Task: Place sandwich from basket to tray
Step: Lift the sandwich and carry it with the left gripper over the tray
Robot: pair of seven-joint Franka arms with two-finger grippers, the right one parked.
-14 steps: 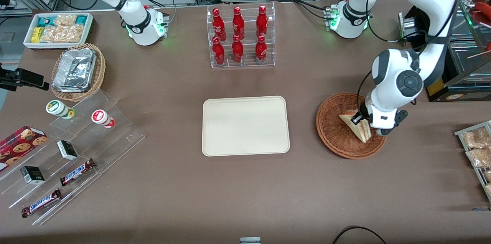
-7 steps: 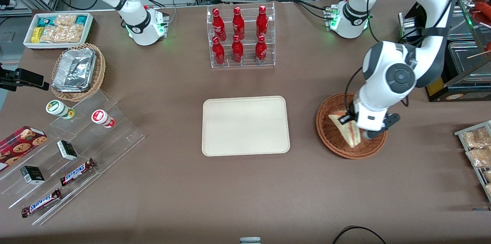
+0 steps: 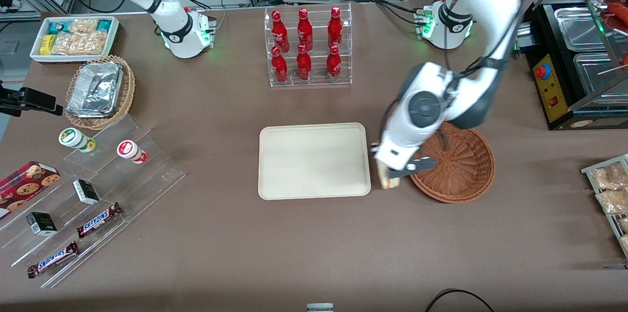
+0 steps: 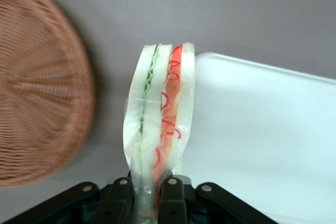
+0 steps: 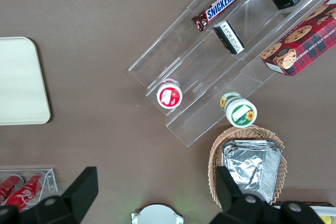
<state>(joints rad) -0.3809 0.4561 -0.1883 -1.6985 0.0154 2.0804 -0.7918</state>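
Observation:
My gripper is shut on the sandwich, a wrapped wedge of pale bread with green and red-orange layers along its edge. It hangs in the air over the bare table between the reddish-brown wicker basket and the cream tray. The two black fingers pinch its narrow end. The basket holds nothing that I can see. The tray lies flat beside the sandwich and carries nothing.
A clear rack of red bottles stands farther from the front camera than the tray. Toward the parked arm's end lie a tan basket with foil containers, a white snack bin and clear steps with snacks. Metal warmer trays stand at the working arm's end.
The gripper has lifted the sandwich out of the basket and carried it toward the tray, now past the basket's rim. The basket is left empty.

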